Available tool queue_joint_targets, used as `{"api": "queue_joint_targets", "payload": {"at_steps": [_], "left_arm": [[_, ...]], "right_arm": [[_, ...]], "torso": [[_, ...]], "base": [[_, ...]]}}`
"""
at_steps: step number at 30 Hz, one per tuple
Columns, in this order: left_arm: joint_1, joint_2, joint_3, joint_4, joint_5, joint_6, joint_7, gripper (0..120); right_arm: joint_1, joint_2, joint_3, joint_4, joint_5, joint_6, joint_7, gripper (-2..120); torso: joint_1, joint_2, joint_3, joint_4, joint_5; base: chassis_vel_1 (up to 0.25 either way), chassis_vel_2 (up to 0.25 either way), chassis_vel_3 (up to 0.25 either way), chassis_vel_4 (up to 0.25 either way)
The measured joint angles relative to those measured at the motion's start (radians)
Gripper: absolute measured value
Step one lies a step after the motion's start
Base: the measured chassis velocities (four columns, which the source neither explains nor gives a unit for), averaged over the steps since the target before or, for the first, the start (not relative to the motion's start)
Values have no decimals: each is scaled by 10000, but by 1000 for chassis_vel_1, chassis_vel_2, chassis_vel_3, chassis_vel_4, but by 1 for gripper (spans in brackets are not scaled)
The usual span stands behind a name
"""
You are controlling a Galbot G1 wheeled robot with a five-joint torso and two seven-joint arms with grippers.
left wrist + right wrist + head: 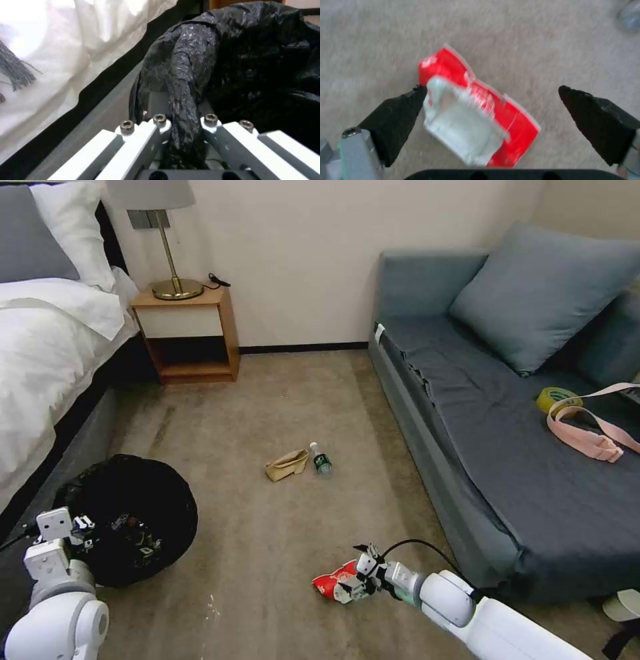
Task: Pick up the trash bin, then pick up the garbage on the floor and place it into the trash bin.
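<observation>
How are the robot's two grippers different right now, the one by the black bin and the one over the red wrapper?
The left gripper is shut on the bag-covered rim of the trash bin, beside the bed; the right gripper is open, its black fingertips either side of the red-and-white wrapper on the carpet. The left fingers look white. Only the right one is low near the floor.

even indoor light, blurry wrist views

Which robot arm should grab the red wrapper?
The right. Its gripper is open with the red wrapper lying on the carpet between its fingers. The left gripper is busy: it is shut on the bin's black bag rim, over by the bed.
</observation>
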Motion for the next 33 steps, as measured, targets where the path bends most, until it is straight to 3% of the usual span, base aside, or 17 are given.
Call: {"api": "queue_joint_targets", "payload": {"at_steps": [16,22,24,27,29,32,33], "left_arm": [[-93,-42,67,31,174,-23,61,4],[-147,-118,142,68,218,-58,86,4],[-148,-110,133,68,214,-57,88,4],[-152,-6,-24,112,130,-79,90,4],[-153,-1,-35,114,119,-79,91,4],[-151,7,-48,114,99,-84,101,4],[-151,7,-48,114,99,-84,101,4]], "right_arm": [[562,530,-570,-1379,-254,224,-95,98],[1060,1012,-793,-2467,-444,446,-120,76],[1084,1052,-793,-2533,-453,454,-121,74],[1218,1200,-804,-2860,-512,505,-160,56],[1230,1213,-804,-2891,-520,520,-167,54],[1289,1321,-796,-2991,-535,572,-184,39],[1289,1321,-796,-2991,-535,572,-184,39]], "torso": [[0,0,1,0,-1],[0,0,2,0,-2],[0,0,1,0,-1],[0,0,1,1,-1],[0,0,1,1,-1],[0,0,1,-1,-2],[0,0,1,-1,-2]], "base": [[0,0,0,0],[0,0,0,0],[0,0,0,0],[0,0,0,0],[0,0,0,0],[0,0,0,0],[0,0,0,0]]}}
